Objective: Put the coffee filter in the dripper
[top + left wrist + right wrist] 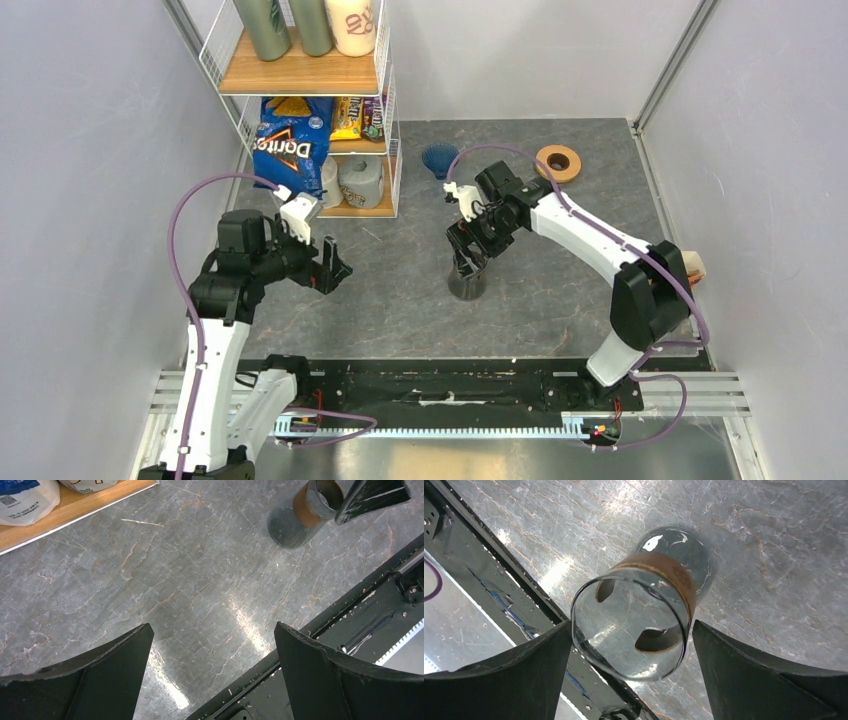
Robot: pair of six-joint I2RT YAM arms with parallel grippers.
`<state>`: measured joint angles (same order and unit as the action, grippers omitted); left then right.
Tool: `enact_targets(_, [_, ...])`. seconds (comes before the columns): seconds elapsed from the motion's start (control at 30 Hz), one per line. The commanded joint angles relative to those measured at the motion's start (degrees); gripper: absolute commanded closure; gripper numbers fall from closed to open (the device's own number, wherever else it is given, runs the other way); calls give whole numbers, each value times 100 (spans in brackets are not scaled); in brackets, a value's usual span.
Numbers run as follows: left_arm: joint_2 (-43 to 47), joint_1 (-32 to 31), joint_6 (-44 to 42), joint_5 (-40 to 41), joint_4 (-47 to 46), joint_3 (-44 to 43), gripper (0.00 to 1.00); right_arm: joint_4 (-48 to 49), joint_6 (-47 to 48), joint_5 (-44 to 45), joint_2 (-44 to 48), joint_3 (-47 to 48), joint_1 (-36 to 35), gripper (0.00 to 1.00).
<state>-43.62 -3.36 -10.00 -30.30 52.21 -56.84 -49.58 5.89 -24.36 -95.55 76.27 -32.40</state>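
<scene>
Presently the small dark-blue ribbed plastic funnel dripper (440, 158) is noted at the table's far side, between the wire shelf (310, 75) and a tan wooden ring (558, 162), lying beyond the right gripper (468, 258). That gripper is spread wide astride the mouth of a clear glass vessel with a brown band (634, 625), and contact with the rim cannot be told. The left gripper (212, 626) is likewise spread wide, empty and farther off; the light-brown paper coffee filter is not made out for certain in any view, and the right arm is judged nearer.
</scene>
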Motion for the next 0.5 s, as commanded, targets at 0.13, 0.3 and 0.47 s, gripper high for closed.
enact_targets(0.13, [77, 8, -264, -344, -51, 120, 0, -52, 841, 54, 1540, -65, 315, 3])
enact_targets(0.3, [53, 10, -392, -617, -57, 155, 0, -289, 1026, 146, 1662, -324, 1046, 12])
enact_targets(0.47, [153, 7, -561, -758, -53, 198, 0, -322, 1362, 169, 1561, -719, 1333, 33])
